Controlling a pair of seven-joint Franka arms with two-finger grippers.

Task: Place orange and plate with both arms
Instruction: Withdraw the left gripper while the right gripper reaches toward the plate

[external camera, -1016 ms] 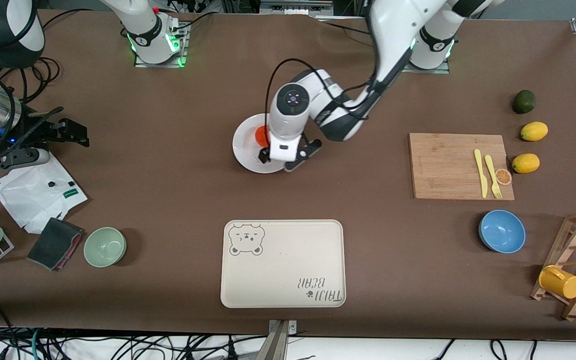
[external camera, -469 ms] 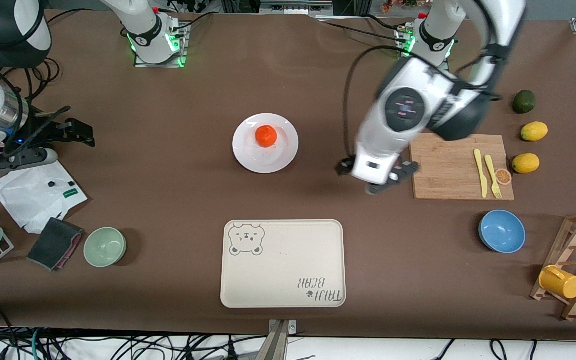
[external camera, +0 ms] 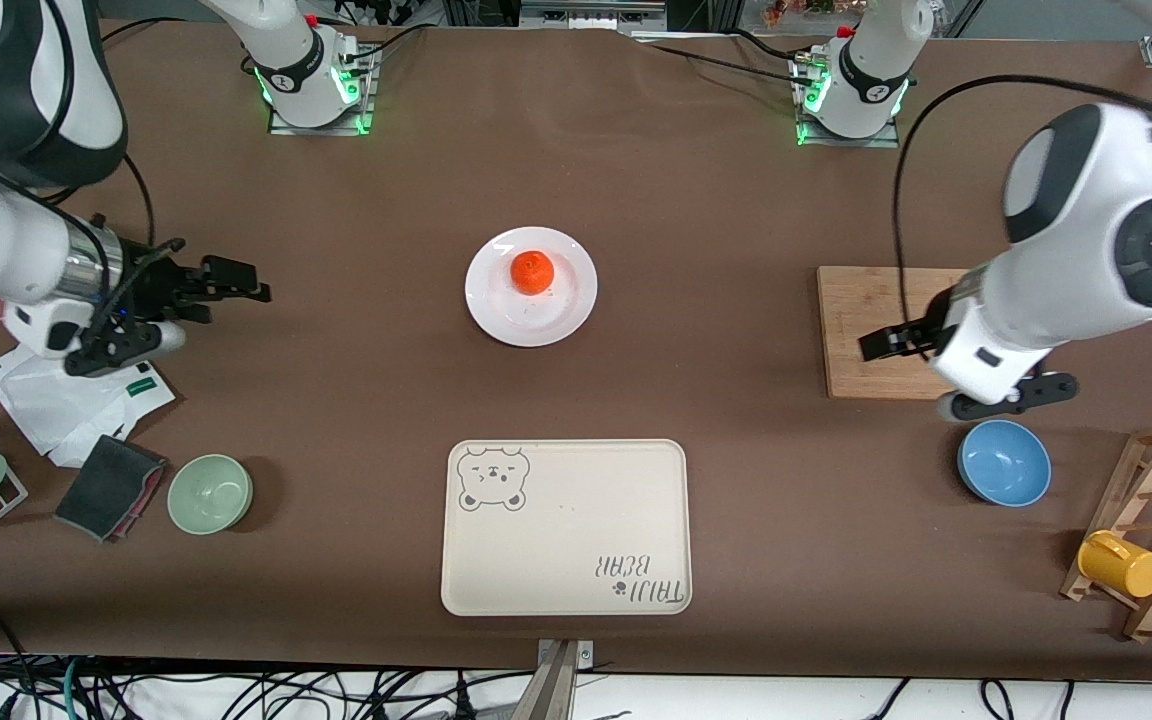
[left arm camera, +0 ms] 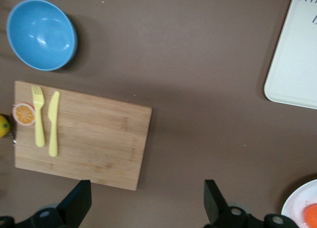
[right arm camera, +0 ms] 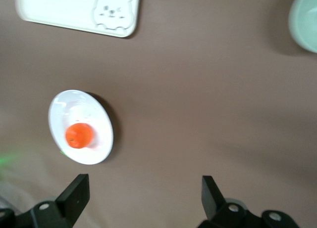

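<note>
Small round red-orange orange (external camera: 532, 271): resting on the round glossy white plate (external camera: 568, 308), mid-worktop. Left claw (external camera: 964, 372): open, empty, over the bamboo cutting board (external camera: 868, 345). Right claw (external camera: 198, 306): open, empty, at its own end. Placement looks complete.

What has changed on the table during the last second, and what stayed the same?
The left tool has left the plate and swung toward the left arm's end of the table; it now hangs open over the cutting board edge, near the blue bowl. The right tool, also open, moved a little toward the table's middle. The orange stayed on the plate; the tray did not move.
</note>
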